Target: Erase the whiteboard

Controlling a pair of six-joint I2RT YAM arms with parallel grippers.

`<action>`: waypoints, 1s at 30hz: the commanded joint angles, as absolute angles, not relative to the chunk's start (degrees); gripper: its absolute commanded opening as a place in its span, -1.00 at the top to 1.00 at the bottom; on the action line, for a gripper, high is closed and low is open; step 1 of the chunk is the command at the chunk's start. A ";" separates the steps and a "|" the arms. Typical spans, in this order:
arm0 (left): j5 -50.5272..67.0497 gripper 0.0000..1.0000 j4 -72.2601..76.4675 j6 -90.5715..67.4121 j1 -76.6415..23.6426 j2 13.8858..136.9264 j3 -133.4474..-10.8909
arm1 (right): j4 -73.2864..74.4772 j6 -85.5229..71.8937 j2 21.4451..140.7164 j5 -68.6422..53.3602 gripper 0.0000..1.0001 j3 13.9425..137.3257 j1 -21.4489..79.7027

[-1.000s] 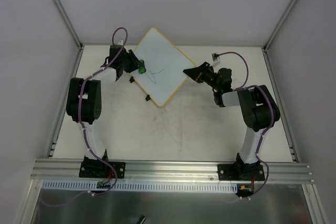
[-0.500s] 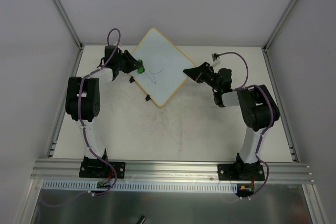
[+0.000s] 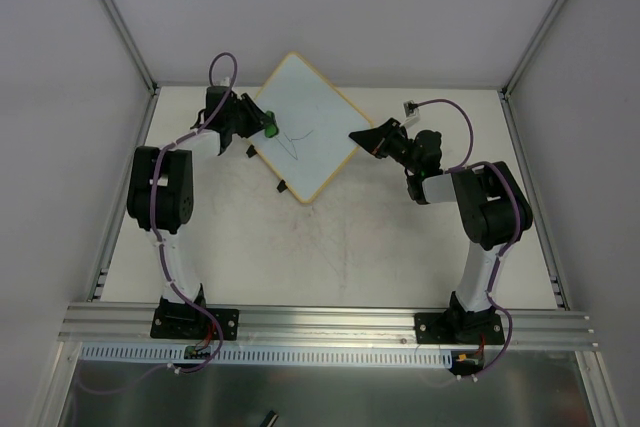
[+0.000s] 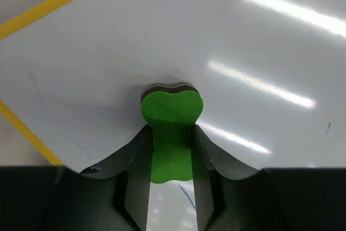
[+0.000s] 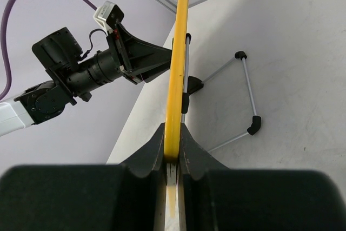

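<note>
The whiteboard (image 3: 310, 112) stands tilted at the back of the table, white with a yellowish frame and a thin dark doodle (image 3: 297, 136) near its middle. My left gripper (image 3: 262, 128) is shut on the small green eraser (image 3: 270, 131) at the board's left part. In the left wrist view the eraser (image 4: 171, 125) presses flat on the white board (image 4: 227, 41), with a short blue stroke (image 4: 186, 194) just below it. My right gripper (image 3: 362, 137) is shut on the board's right corner; the right wrist view shows the yellow frame edge (image 5: 178, 63) clamped between the fingers.
Two black tips of a thin wire stand show at the board's lower-left edge. The stand rests on the table behind the board. Grey walls enclose the table on three sides. An aluminium rail (image 3: 330, 322) runs along the near edge.
My left gripper with the eraser moved slightly back and forth on the board's left part. The right arm and the board have stayed in place.
</note>
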State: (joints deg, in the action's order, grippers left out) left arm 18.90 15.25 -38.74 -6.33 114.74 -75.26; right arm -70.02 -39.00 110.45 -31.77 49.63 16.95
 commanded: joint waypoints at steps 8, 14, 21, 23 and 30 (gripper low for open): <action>13.27 1.00 10.90 -30.06 -18.45 115.22 -86.47 | -76.03 -39.73 111.09 -36.30 1.00 51.86 18.19; 12.05 1.00 8.44 -21.90 -23.28 117.16 -92.28 | -75.94 -39.64 111.18 -36.30 1.00 52.03 18.28; 9.94 1.00 7.82 -17.05 -26.28 116.46 -92.55 | -75.85 -39.55 111.09 -36.21 1.00 51.94 18.28; 9.23 1.00 7.39 -17.05 -26.19 116.63 -92.55 | -75.76 -39.55 111.09 -36.12 1.00 51.86 18.19; 12.03 1.00 6.42 -23.63 -22.86 117.25 -90.88 | -75.15 -38.85 110.30 -35.33 1.00 51.33 18.11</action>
